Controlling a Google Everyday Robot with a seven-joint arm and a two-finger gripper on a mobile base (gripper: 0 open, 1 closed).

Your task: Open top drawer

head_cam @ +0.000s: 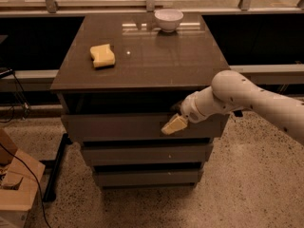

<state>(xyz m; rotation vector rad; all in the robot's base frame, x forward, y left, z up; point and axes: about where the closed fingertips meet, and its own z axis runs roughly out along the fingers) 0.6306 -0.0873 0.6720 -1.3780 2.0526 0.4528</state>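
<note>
The top drawer [118,127] is the widest grey-brown front of three, just under the cabinet's dark top. It stands out a little, with a dark gap above its panel. My gripper [175,124] is at the right part of that panel's upper edge. One cream finger [174,125] lies across the front of the panel, and the other is hidden behind it. The white arm [247,101] reaches in from the right.
Two narrower drawers [145,153] sit below. On the cabinet top [156,56] lie a yellow sponge [102,55] at the left and a white bowl [168,19] at the back. A cardboard box [14,184] and cables stand on the floor at the left.
</note>
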